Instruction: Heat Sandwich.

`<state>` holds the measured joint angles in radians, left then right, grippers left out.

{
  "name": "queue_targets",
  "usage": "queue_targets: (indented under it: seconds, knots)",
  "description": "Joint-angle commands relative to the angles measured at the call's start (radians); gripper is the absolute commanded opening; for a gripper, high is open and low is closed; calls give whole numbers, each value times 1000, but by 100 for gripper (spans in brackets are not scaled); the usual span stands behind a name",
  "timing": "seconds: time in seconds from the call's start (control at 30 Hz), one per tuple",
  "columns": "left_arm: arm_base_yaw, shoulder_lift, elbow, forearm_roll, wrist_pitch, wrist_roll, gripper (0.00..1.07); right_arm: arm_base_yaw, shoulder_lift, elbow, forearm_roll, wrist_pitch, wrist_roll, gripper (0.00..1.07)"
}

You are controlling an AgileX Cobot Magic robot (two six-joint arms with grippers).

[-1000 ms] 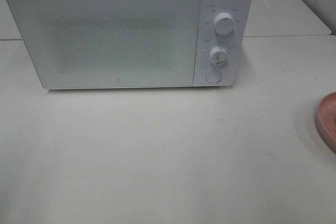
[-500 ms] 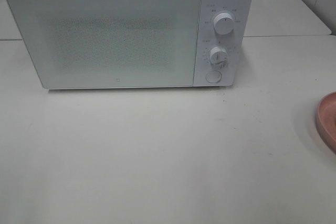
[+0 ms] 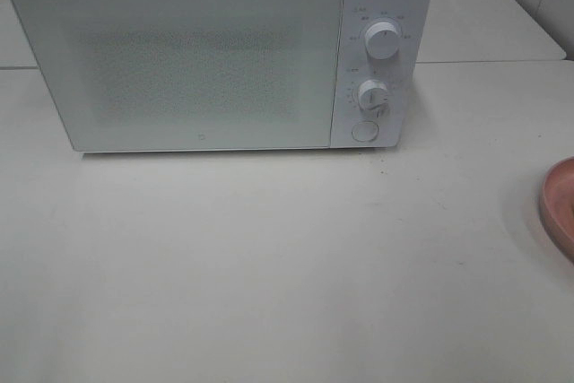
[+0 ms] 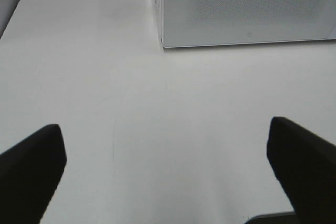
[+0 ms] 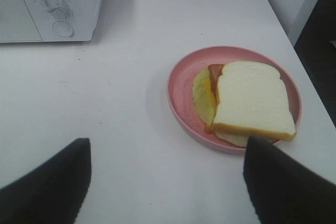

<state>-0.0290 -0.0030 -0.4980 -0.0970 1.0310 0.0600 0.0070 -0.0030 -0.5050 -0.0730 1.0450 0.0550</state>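
In the right wrist view the sandwich (image 5: pixel 252 100), white bread with tan crust and yellow-green filling poking out, lies on a round pink plate (image 5: pixel 181 90) on the white table. My right gripper (image 5: pixel 167 182) hovers open short of the plate, nothing between its black fingers (image 5: pixel 47 182). In the high view only the plate's rim (image 3: pixel 558 204) shows at the right edge; the sandwich and both grippers are out of that view. The white microwave (image 3: pixel 206 51) stands at the back with its door shut. My left gripper (image 4: pixel 168 174) is open over bare table in front of the microwave's corner (image 4: pixel 247 9).
The microwave's panel carries two knobs (image 3: pixel 383 40) and a round button (image 3: pixel 363 130). The table's right edge (image 5: pixel 310 72) runs close beside the plate. A seam between table sections (image 3: pixel 484 62) lies behind the microwave.
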Motion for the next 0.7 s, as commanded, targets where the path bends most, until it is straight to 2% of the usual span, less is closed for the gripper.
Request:
queue_targets:
  seconds: [0.03, 0.7]
  knots:
    - [4, -27, 1, 1, 0, 1, 101, -7, -28, 1, 2, -6, -7, 76]
    - [4, -27, 1, 1, 0, 1, 101, -7, -28, 1, 2, -6, -7, 76]
